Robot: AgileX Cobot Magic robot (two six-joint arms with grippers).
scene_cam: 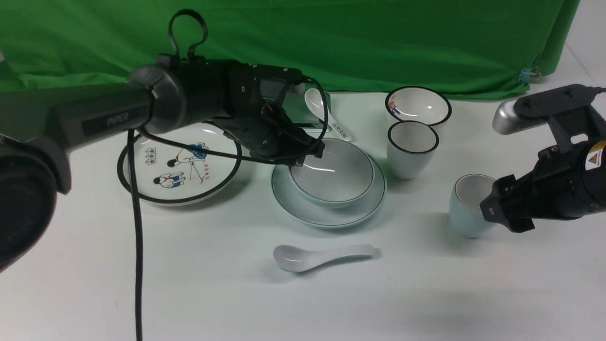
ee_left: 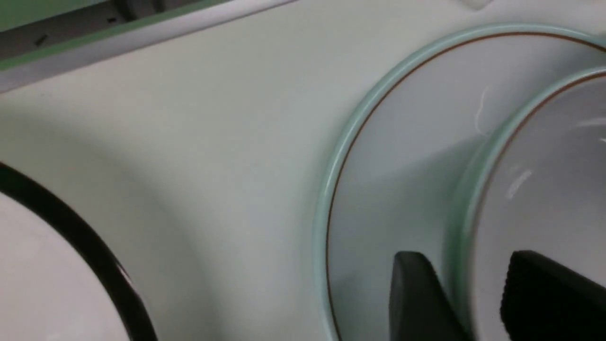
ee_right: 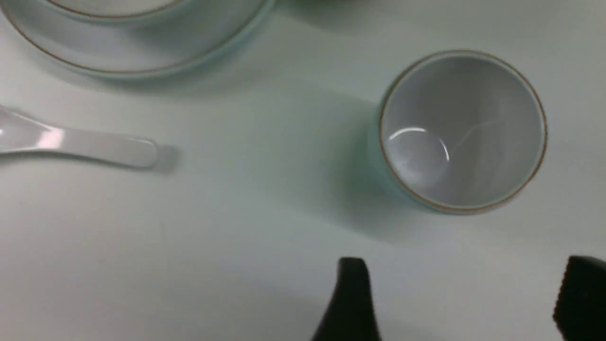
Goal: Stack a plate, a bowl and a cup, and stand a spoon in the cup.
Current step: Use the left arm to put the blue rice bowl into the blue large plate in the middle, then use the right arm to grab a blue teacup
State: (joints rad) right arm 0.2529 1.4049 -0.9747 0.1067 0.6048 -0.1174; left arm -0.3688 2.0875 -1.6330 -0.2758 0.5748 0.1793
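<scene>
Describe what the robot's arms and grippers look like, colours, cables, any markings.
Both are dark grey to black. The left arm is a round tube lettered PiPER, with a black cable looping above and hanging below. The right arm bears a yellow warning sticker and a silver-grey rounded unit on a black bracket. The left gripper and right gripper each have two blunt black fingers.

Glossy ceramic bowl (scene_cam: pixel 341 176), glossy spoon (scene_cam: pixel 322 256), matt black right tool (ee_right: pixel 466 296), perhaps plastic, cloth backdrop (scene_cam: pixel 360 42)
</scene>
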